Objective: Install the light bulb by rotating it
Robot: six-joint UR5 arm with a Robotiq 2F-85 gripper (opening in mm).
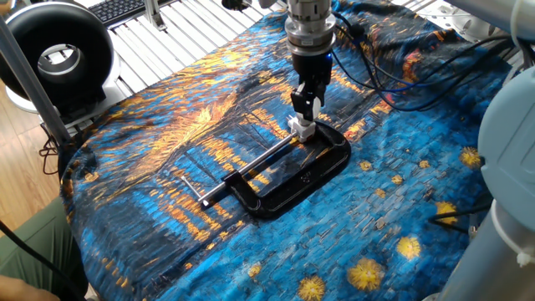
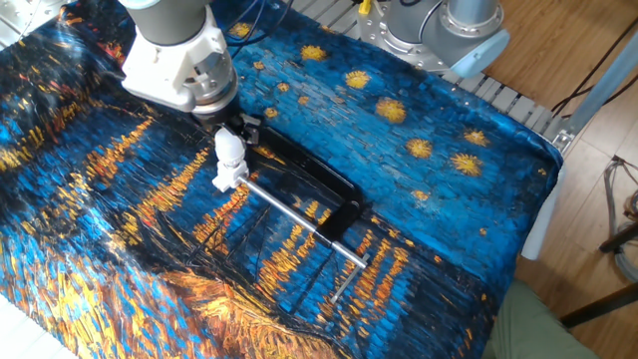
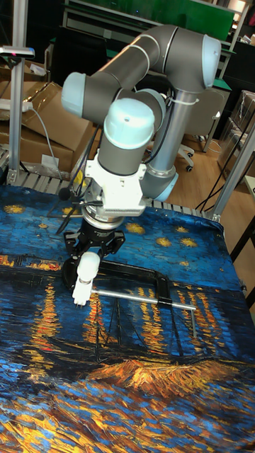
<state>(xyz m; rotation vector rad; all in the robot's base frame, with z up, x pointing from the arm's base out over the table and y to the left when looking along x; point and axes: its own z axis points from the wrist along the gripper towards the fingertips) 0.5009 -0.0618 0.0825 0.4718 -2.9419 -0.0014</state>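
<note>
The light bulb point(image 2: 230, 147) stood upright near the middle of the desk point(image 1: 401, 192), which was covered with a blue and orange painted cloth point(image 2: 419, 110). Its neck sat in the small white socket point(image 2: 225, 180), and this socket was held at one end of a black clamp point(image 1: 305, 176) lying flat on the cloth. The long metal screw point(image 1: 251, 163) of the clamp pointed away toward the desk edge near a person's leg.

The end effector point(image 3: 90, 263) came straight down from above, and its fingers were clamped on the upper part of the light bulb, one on each side. In the tall view nearly the whole white globe showed in front of them.

I judged the bulb to be light and hollow, with a thin shell that could crack under a hard squeeze. Its matte surface looked smooth, so it could slip in the fingers during turning. The widest part of the globe seemed the best place to hold, with gentle pressure and the axis kept straight over the socket, because a tilted bulb could jam in the thread.

I could read no brand, label or writing on the bulb, the clamp or the arm.
</note>
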